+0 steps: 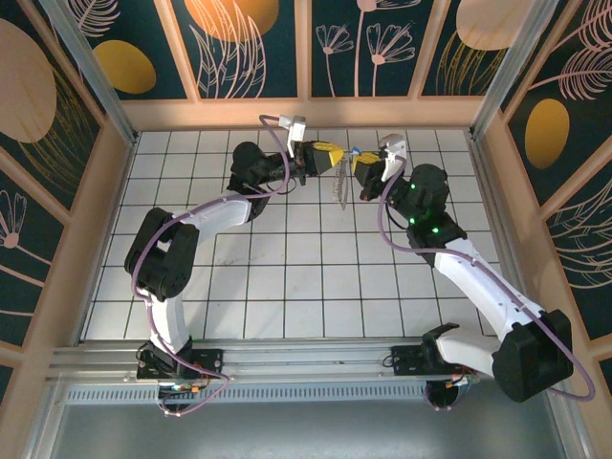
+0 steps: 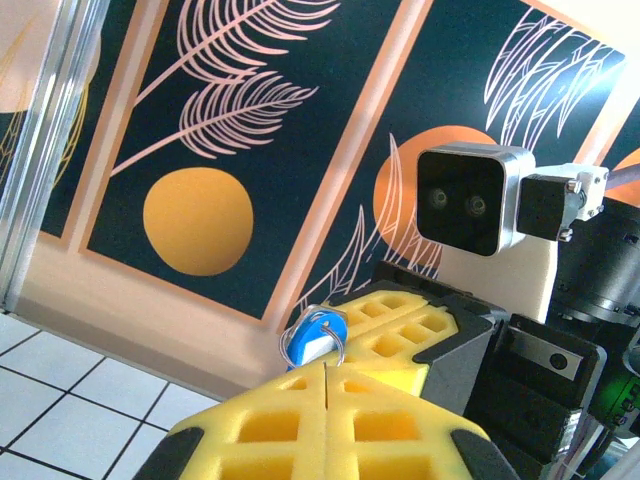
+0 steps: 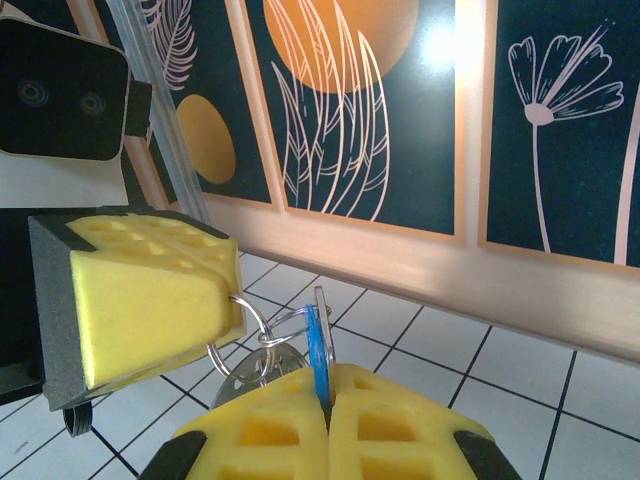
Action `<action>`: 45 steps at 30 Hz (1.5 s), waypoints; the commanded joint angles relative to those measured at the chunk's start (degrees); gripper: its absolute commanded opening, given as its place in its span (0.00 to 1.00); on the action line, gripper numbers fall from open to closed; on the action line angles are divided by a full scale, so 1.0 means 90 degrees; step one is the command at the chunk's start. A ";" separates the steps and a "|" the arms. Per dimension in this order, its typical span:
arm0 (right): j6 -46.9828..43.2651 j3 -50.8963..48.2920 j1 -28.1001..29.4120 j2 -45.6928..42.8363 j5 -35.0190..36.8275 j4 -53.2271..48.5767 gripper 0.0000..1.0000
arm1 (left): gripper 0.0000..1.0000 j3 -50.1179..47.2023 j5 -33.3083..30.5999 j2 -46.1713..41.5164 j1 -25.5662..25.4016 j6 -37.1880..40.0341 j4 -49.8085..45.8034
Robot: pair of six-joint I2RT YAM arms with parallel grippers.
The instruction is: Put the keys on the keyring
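Observation:
Both grippers meet in mid-air over the back of the table. My right gripper (image 3: 327, 385) is shut on the keys' blue head (image 3: 318, 345), which stands on edge between its yellow pads. A small wire ring through that head links to a larger silver ring (image 3: 232, 325), the keyring, whose other side is pinched in my left gripper's pads (image 3: 150, 295). A pale metal blade (image 3: 250, 365) hangs from the rings. In the left wrist view the blue head (image 2: 315, 338) sits just past my shut left gripper (image 2: 327, 372). From above, the left gripper (image 1: 325, 156) faces the right gripper (image 1: 361, 164), with a pale piece (image 1: 341, 186) dangling between them.
The white tiled floor (image 1: 287, 268) lies below the arms. A wooden back wall (image 1: 306, 113) with dark flower panels stands close behind the grippers, and side walls close in left and right. The left wrist's camera housing (image 2: 468, 200) looms near the left gripper.

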 commanded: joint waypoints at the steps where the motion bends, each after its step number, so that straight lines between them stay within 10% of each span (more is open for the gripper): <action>1: 0.0039 0.0102 -0.0073 0.0013 -0.0012 0.0188 0.00 | 0.00 0.0025 0.0041 -0.0259 0.0026 -0.0051 0.0344; 45: -0.0585 0.0638 -0.0026 -0.0003 0.0504 -0.0881 0.00 | 0.00 0.0238 0.0128 -0.0358 0.0023 0.0788 -0.0710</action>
